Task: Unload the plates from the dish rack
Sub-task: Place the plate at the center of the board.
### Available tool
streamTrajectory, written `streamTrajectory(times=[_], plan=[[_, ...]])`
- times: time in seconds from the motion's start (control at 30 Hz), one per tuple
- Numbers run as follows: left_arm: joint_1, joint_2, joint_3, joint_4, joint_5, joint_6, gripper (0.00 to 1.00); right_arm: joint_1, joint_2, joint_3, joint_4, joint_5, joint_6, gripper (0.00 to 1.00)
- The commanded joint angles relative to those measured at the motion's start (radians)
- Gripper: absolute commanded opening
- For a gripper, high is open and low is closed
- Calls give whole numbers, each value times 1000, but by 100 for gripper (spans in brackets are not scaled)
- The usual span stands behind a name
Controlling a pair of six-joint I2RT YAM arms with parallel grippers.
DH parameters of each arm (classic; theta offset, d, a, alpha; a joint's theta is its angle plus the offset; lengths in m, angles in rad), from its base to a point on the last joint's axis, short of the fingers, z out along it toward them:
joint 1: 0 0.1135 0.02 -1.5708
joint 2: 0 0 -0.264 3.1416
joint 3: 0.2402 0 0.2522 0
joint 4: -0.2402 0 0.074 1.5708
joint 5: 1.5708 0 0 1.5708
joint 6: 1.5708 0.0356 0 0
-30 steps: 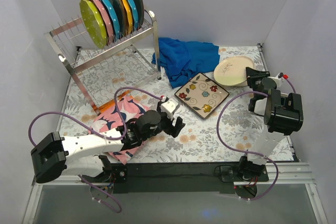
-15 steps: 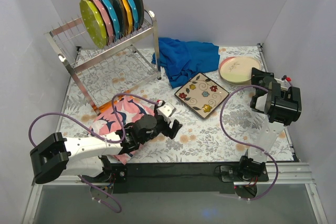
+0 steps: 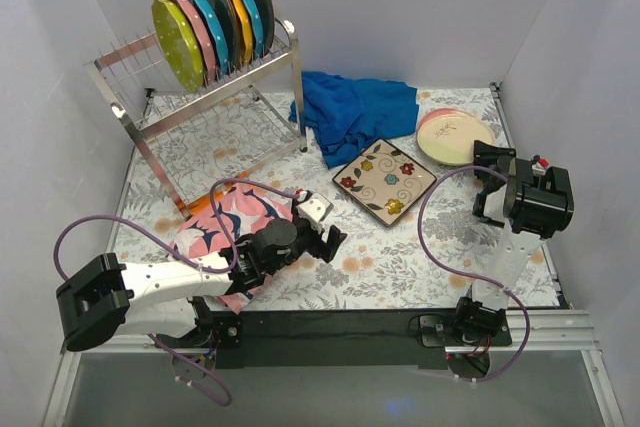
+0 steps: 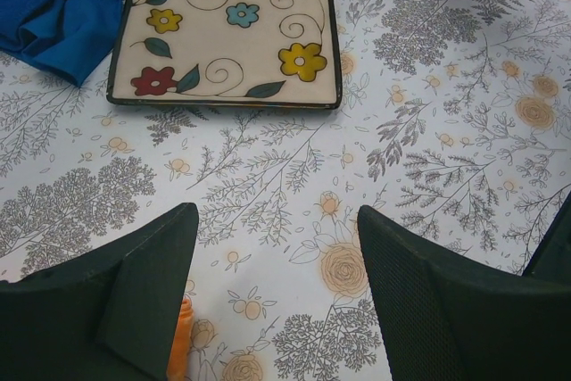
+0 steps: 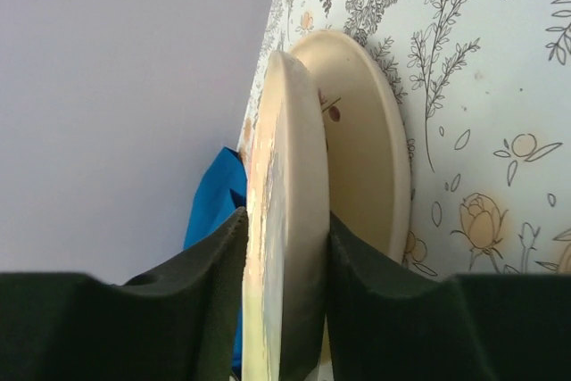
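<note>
Currently seven plates (image 3: 210, 22) stand on edge in the rack (image 3: 215, 97), back left. Cream plate (image 3: 452, 134) sits at the back right of the surface (image 3: 400, 257). Right gripper (image 5: 285, 220) is at its near rim, jaws part open and opening, with that rim between them. Square plate (image 3: 385, 179) lies flat mid-surface, just beside the blue cloth (image 3: 350, 107). Left gripper (image 4: 277, 214) is low over the surface, near the square plate's front edge, jaws wide with nothing between them. Pink cloth (image 3: 225, 217) lies under the left arm.
</note>
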Motion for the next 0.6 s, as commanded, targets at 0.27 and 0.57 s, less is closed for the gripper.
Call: streamTrajectory(times=[0.27,0.57], plan=[[-2,-63,-19,3,-41,13,71,-28,-213,26,-331,40,-200,45],[-2,-69,-14,-10,-37,6,71,-50,-244,120,-647,-4,-337,45]])
